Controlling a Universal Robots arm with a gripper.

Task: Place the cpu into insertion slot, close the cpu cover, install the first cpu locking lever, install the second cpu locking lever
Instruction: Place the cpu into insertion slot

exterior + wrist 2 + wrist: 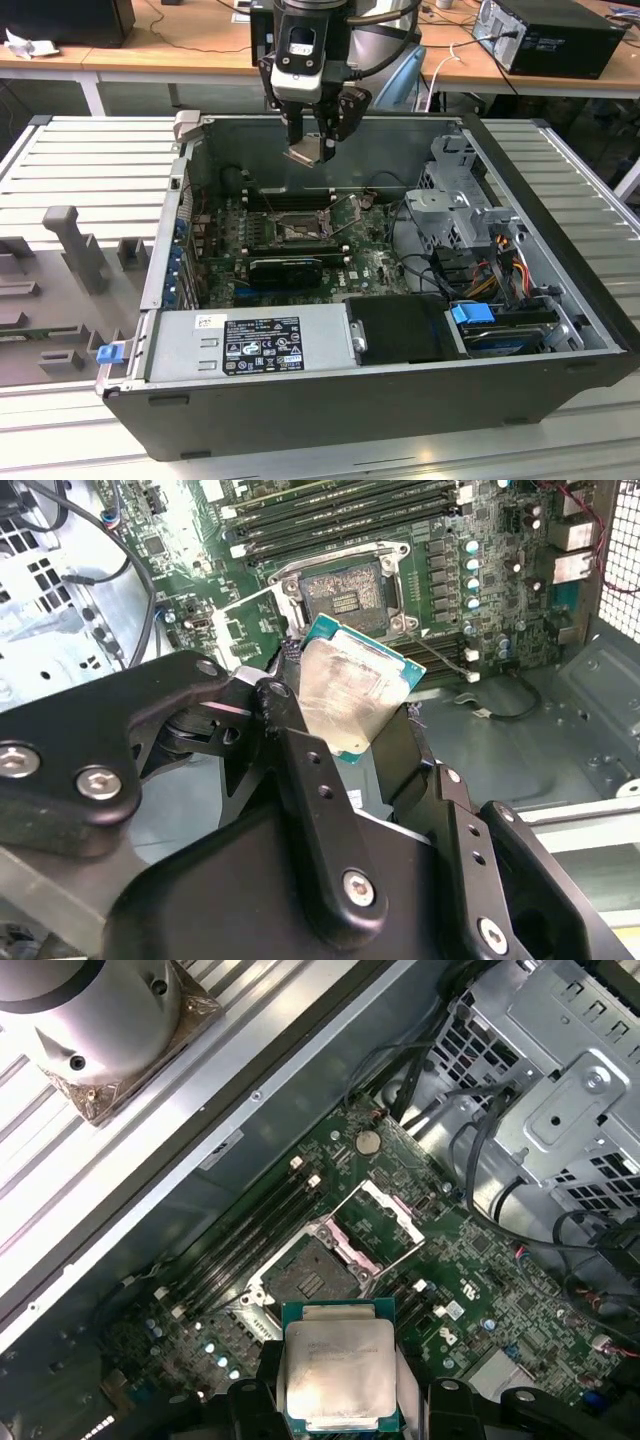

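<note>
— Black jointed gripper point(345, 730), second wrist view; clenched or slack?
— Clenched on the cpu point(355, 675), a small pale-faced square chip; beyond, the black-framed square insertion slot point(345, 595) lies uncovered; thin silvery cpu cover point(245, 625) flipped open beside it.
— First wrist view?
— The cpu point(338, 1375), clear of the insertion slot point(310, 1275).
— Exterior view?
— Gripper point(312, 150) over the open grey computer case point(350, 410), twelve o'clock from the insertion slot point(298, 232).

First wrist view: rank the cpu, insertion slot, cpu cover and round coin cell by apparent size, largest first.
1. cpu: looks largest, but sits nearest the camera, so unsure.
2. insertion slot and cpu cover: look about alike, unranked.
3. coin cell: plainly smallest.
</note>
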